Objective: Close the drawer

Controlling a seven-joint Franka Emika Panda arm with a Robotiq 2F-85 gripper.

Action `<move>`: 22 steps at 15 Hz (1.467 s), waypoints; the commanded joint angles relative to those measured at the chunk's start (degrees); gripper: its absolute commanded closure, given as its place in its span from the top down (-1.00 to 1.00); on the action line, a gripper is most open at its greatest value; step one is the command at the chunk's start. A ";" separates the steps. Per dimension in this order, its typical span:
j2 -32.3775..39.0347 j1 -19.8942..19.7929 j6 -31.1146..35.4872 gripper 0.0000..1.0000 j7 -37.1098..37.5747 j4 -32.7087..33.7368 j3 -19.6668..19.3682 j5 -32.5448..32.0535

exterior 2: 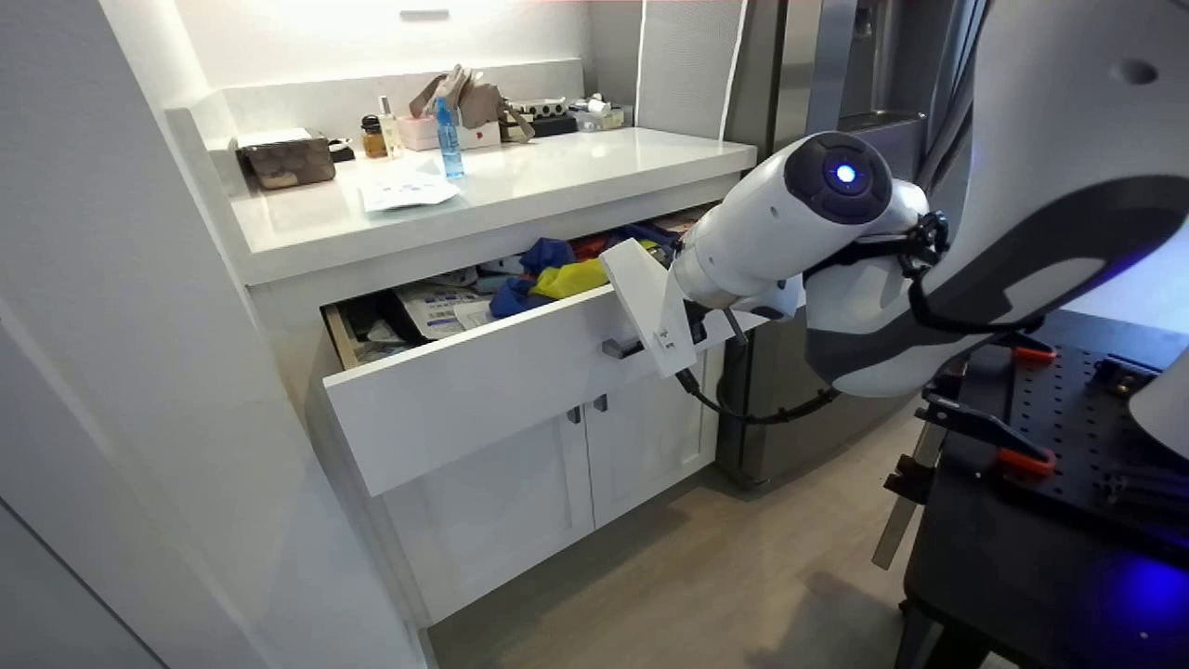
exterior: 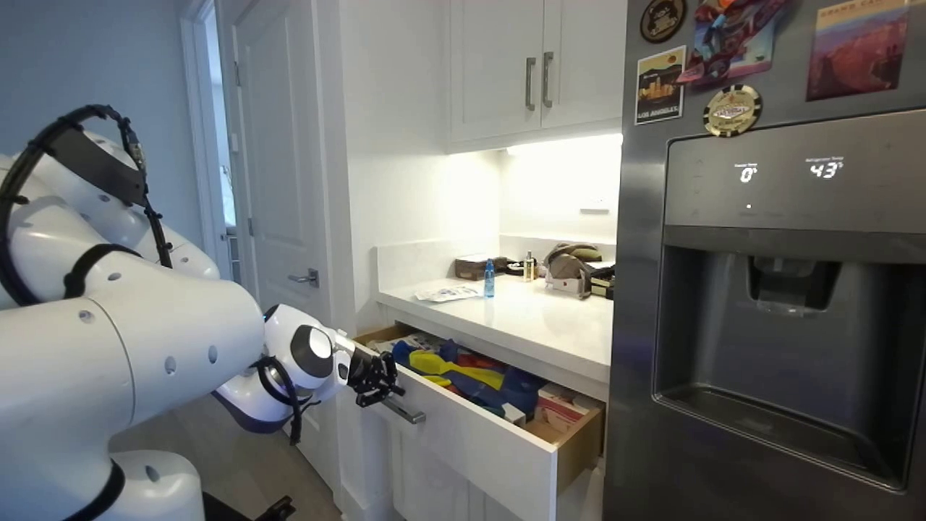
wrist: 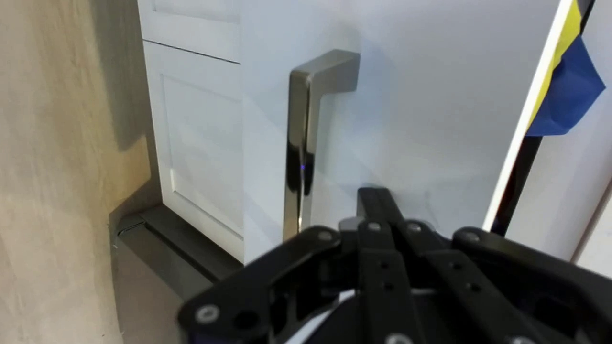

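"where's the drawer?"

"starting left, in an exterior view: the drawer [exterior 2: 492,381], sticking out under the white bench [exterior 2: 557,167], blue and yellow stuff [exterior 2: 568,277] showing over its front."

"how's it going to handle?"

"weighty with that load, i'd guess, but it should glide; the front looks stiff and a bit slick. there's a bar to grab, i'd say: hold the metal handle, close to the middle, so it doesn't skew."

"and the gripper?"

"reading rightward across the wrist view: metal handle [wrist: 299,153], then my gripper [wrist: 377,200] beside it, pinched narrow, holding nothing i can see. tips right up by the front; touching or just short, i can't tell."
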 commanded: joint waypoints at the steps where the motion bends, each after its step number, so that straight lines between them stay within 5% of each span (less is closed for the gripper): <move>1: -1.63 -2.30 0.26 -1.00 -0.95 3.53 -1.51 0.78; 14: -2.61 -12.37 0.12 -1.00 -6.33 10.20 -5.19 0.12; 22: -4.05 -29.70 0.35 -1.00 -10.24 22.43 0.71 -1.40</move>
